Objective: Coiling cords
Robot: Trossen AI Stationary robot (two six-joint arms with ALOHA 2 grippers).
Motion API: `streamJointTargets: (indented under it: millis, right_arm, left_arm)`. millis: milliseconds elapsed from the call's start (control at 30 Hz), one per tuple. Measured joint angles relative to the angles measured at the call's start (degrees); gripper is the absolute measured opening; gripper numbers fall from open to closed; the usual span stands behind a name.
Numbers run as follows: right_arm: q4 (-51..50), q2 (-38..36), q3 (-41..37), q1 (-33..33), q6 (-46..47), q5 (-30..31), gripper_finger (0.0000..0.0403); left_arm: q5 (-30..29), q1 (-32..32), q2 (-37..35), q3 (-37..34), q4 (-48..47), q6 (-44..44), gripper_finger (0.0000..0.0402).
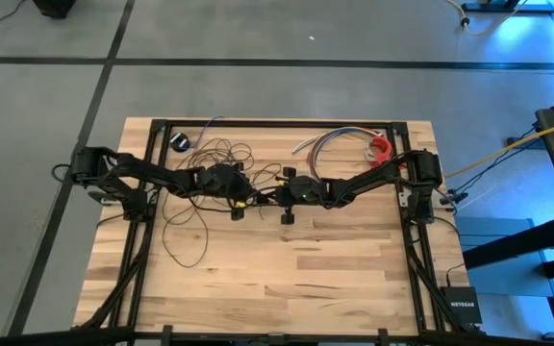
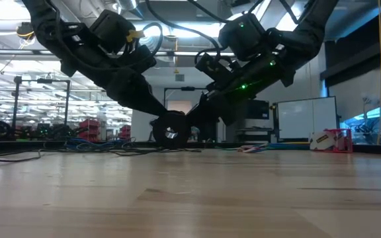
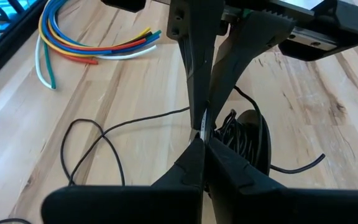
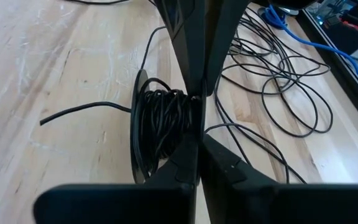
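From above, both grippers meet mid-table over the cords point(image 1: 221, 173), probably to keep the coil tight. Left gripper point(image 3: 202, 140) is clamped on the cord; right gripper point(image 4: 194, 134) is pinched shut against the coil. Only readable text: NETGEAR on the box point(image 1: 463, 306).

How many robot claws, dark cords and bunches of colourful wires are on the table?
Robot claws: 2 (left claw, right claw)
Dark cords: 1
Bunches of colourful wires: 1
Total: 4
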Motion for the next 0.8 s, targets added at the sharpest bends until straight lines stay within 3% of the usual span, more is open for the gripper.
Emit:
streamJointTargets:
  millis: [567, 800]
  right_arm:
    - [0.1, -0.2, -0.1, 0.0, -0.4, -0.6, 0.0015]
    - [-10.8, -9.3, 0.0, 0.1, -2.3, 1.0, 0.0015]
  left_arm:
    - [0.1, 0.0, 0.0, 0.0, 0.1, -1.5, 0.0001]
    - [0.0, 0.0, -0.4, 0.3, 2.0, -1.5, 0.0001]
